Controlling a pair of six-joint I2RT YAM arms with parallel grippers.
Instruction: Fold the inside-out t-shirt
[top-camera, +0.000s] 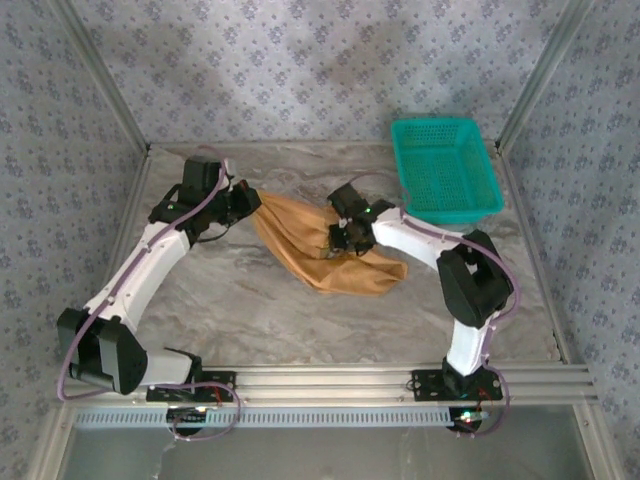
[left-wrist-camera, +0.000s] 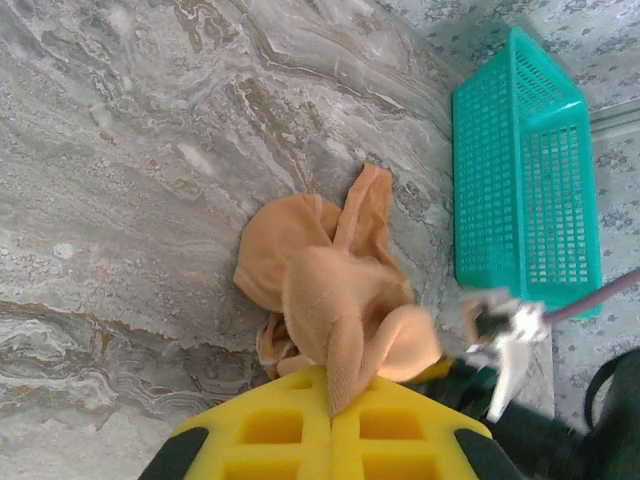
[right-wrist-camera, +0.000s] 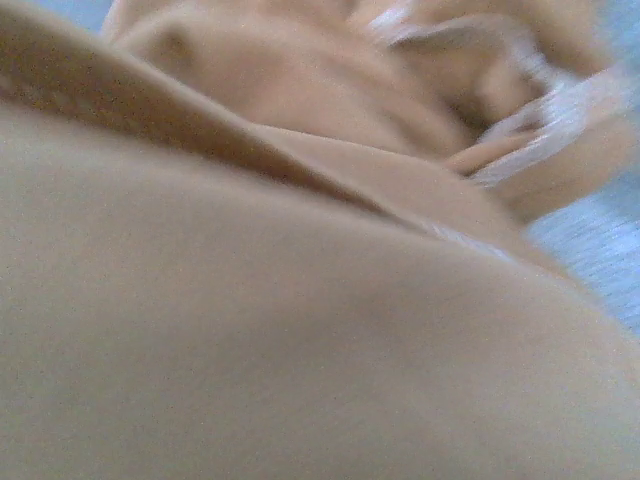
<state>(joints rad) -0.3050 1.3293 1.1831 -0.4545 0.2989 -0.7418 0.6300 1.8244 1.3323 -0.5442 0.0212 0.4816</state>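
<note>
Tan-orange cotton, the inside-out t-shirt (top-camera: 300, 240) lies bunched at mid-frame on the marble worktop (top-camera: 230, 290). One end reaches up-left to the left claw (top-camera: 243, 200), which is closed on a fold of it. The right claw (top-camera: 343, 238) sits on the heap; its jaw setting cannot be told, as blurred cloth covers the wrist view. Judged light, limp and non-slip, the garment is best taken at hems or shoulder seams. The teal basket (top-camera: 432, 122), upper right, holds nothing.
</note>
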